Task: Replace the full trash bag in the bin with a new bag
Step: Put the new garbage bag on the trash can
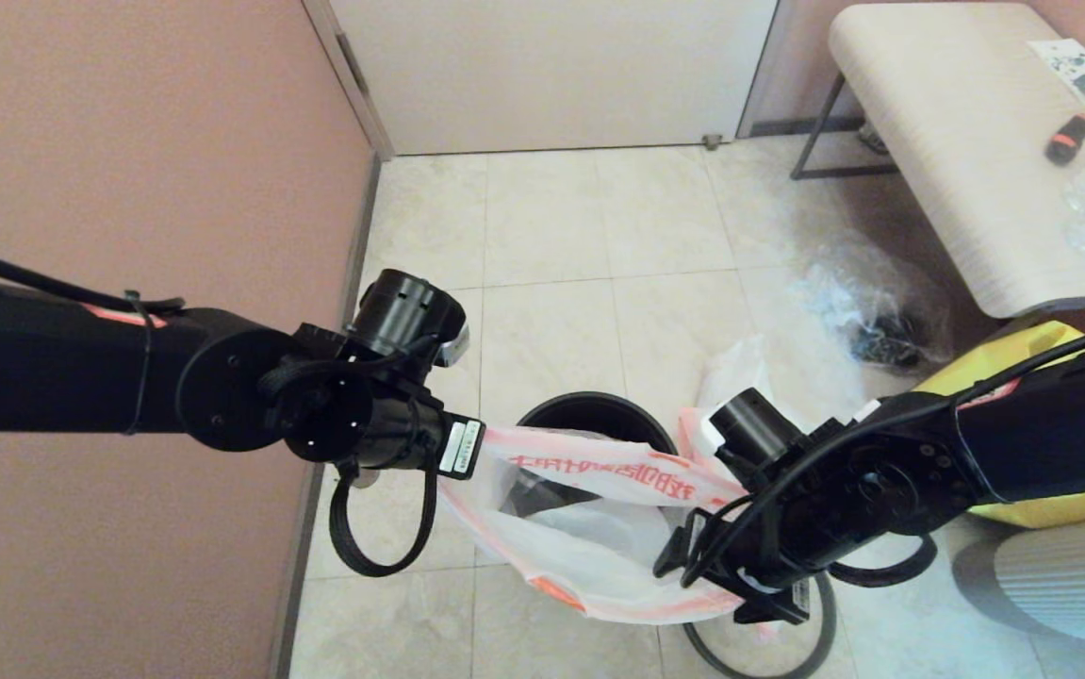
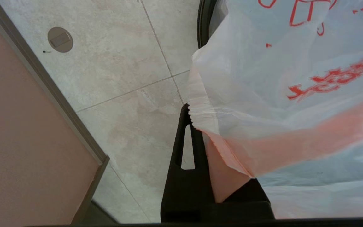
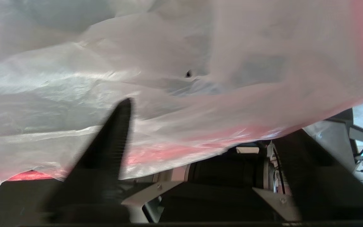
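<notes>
Nearest the robot, the thin dark grey hoop (image 1: pixel 820 632) lies flat on the floor tiles under the right arm, apart from the bin, presumably set off so a fresh liner can go in before it is pressed back on. Just above it the right gripper (image 3: pixel 200 126) sits under the near edge of the new bag (image 1: pixel 589 528), a white plastic bag with red print and a pink border; its jaws stand apart with the film draped across them, one finger (image 3: pixel 115 138) on one side of the sheet and the other mostly hidden behind it, so it looks ready to pinch the edge, though whether it has any real hold I cannot tell. On the other side the left gripper (image 2: pixel 197 123) is clamped tight on the bag's serrated corner, holding that edge up and taut so the mouth spreads open. Between the two arms the bag hangs spread over the bin (image 1: pixel 599 415), the small round black one standing on the floor, its far rim visible past the plastic. Farther back, a crumpled clear bag with dark contents (image 1: pixel 872 316) lies on the tiles beside the bench (image 1: pixel 957 123), likely the full bag already taken out, and a yellow shopping bag (image 1: pixel 1032 349) sits behind the right arm.
</notes>
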